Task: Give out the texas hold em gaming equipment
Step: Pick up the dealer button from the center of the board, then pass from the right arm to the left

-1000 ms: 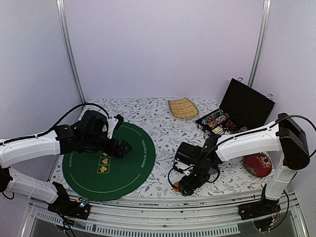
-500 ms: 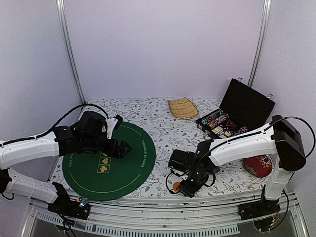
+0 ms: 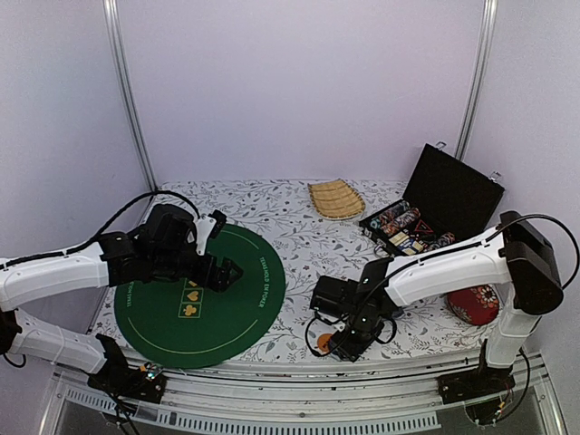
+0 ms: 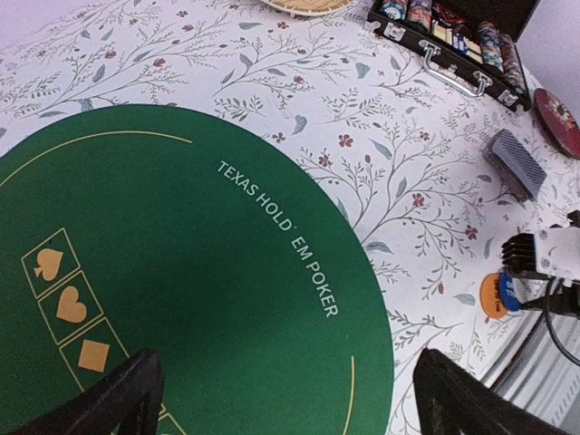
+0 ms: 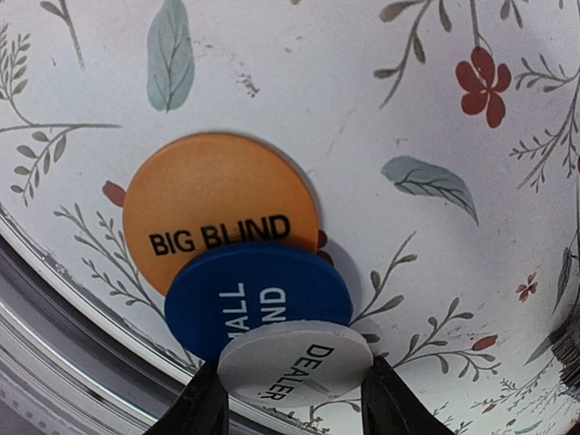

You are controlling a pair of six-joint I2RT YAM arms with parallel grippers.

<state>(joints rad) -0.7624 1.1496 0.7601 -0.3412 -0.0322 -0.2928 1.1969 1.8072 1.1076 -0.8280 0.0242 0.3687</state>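
Note:
Three round tokens overlap near the table's front edge: an orange BIG BLIND token (image 5: 217,195), a blue one (image 5: 258,294) partly on it, and a white DEALER token (image 5: 294,362) on top. My right gripper (image 5: 294,399) (image 3: 337,343) has a finger against each side of the white token. The orange token (image 3: 323,343) also shows from above. A deck of grey-blue cards (image 4: 517,163) lies on the floral cloth. Over the round green poker mat (image 3: 195,294) my left gripper (image 4: 290,399) (image 3: 225,272) hangs wide open and holds nothing.
An open black case (image 3: 426,213) of chips stands at the back right. A tan woven tray (image 3: 335,198) sits at the back. A red patterned cushion (image 3: 473,301) lies by the right arm's base. The table's front rail (image 5: 54,317) runs just beside the tokens.
My right gripper has stayed at the tokens at the front edge, and its fingers have narrowed onto the white token. The left arm has stayed put.

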